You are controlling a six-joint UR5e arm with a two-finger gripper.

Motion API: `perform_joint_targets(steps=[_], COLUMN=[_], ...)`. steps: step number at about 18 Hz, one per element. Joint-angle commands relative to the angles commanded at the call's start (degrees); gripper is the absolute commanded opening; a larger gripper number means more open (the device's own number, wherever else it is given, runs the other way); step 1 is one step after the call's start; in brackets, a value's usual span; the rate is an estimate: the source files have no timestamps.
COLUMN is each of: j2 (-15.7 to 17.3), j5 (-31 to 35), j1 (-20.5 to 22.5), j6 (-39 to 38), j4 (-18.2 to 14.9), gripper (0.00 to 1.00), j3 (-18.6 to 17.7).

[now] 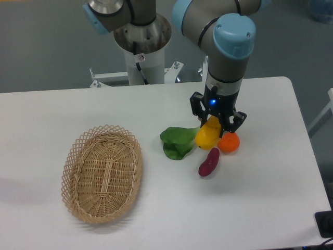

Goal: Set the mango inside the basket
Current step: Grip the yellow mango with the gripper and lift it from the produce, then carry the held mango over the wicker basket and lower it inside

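- Fixed camera: the mango [207,135] hangs between the fingers [229,124] of the gripper [215,123], clear of the bench; in the picture it shows just right of a green leafy vegetable [177,141], with a round orange fruit [229,142] to its right and a dark purple vegetable [208,162] just below it.
- The fingers stand close on either side of the mango's upper end and have closed on it; it has left the bench [156,219].
- The mango is grasped and lifted. For the carry, the hold should stay firm across the narrow width of the smooth fruit.
- The basket [102,173] lies well apart to the left, empty, its long axis running roughly toward the camera; the carry should clear its lattice rim and release low over the middle.
- The arm reaches from its base at the bench's far edge, the wrist pointing straight down over the cluster of produce.
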Motion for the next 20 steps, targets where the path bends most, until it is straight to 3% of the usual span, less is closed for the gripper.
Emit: perform_joint_targets(steps=[6, 10, 15, 20], j2=[0.79, 3.25, 4.57, 2.73], j5=[-0.70, -1.84, -2.46, -2.46], j1=[-0.88, -1.67, -6.58, -14.31], j6=[-0.70, -3.50, -11.76, -25.72], j4=[0.00, 0.35, 0.97, 7.89], gripper=[0.41, 0.41, 0.41, 0.41], j3=[-1.14, -4.13, -7.29, -10.01])
